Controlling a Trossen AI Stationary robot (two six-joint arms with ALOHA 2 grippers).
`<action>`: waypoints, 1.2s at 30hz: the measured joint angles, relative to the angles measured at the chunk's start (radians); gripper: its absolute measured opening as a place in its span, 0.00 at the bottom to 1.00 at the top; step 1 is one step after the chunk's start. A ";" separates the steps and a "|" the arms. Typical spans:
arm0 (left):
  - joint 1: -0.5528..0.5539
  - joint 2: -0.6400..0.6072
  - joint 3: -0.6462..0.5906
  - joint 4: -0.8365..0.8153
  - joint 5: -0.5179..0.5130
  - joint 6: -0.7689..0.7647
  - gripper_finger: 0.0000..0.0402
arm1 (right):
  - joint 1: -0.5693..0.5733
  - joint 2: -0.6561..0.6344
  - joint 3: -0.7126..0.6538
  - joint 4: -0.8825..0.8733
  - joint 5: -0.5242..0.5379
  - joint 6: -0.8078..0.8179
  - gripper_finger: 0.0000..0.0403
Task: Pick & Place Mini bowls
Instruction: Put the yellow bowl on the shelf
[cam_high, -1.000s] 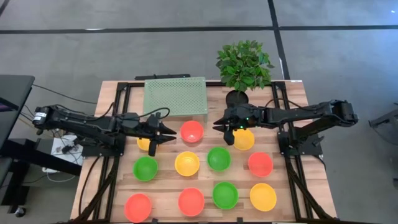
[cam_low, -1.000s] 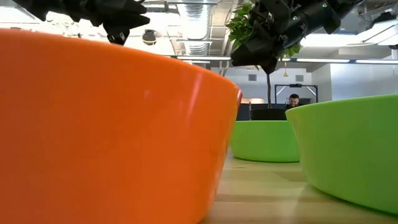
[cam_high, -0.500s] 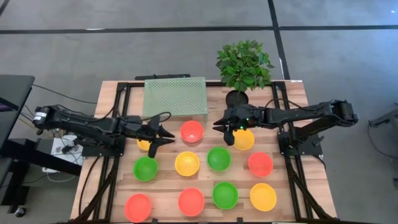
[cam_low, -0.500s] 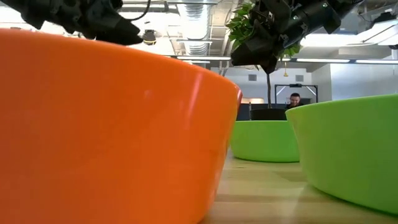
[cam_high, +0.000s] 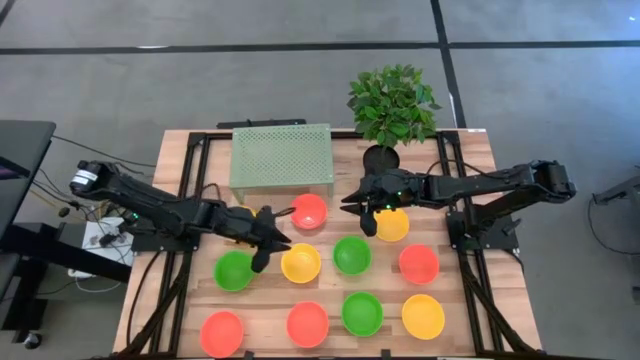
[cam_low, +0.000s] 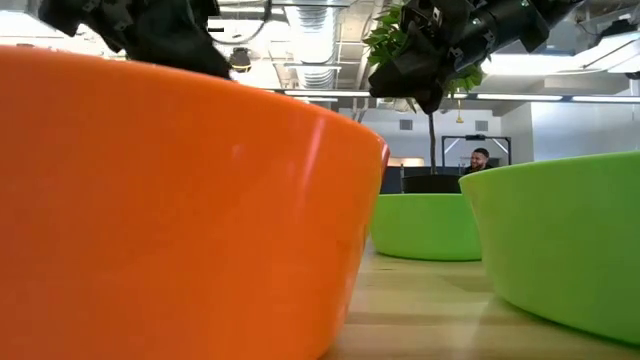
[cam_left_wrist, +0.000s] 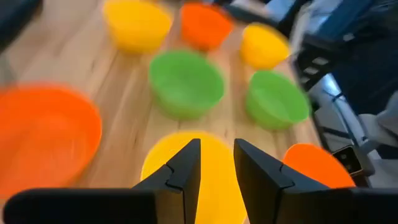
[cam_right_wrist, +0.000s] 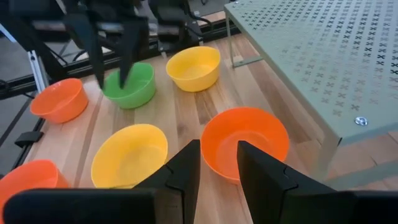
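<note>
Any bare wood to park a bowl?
Bare wood: far-left corner beside the pale green perforated rack, far-right corner beside the black plant pot. The glossy plastic mini bowls crowd the rest, under the left end effector and right end effector.

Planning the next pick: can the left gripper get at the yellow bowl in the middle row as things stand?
Probably yes. The left gripper hovers at the rim of that yellow bowl, fingers slightly parted, with nothing between them; the green bowl sits apart on its other side.
</note>
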 joint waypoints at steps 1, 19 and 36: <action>0.001 0.023 0.012 -0.024 0.000 -0.024 0.24 | -0.001 0.000 0.000 -0.001 0.000 0.000 0.25; 0.008 0.257 0.017 -0.071 -0.024 -0.180 0.24 | -0.001 0.000 0.000 -0.001 0.000 -0.001 0.25; -0.006 0.249 0.017 -0.092 -0.086 -0.230 0.24 | -0.001 0.000 0.000 0.000 0.000 -0.010 0.25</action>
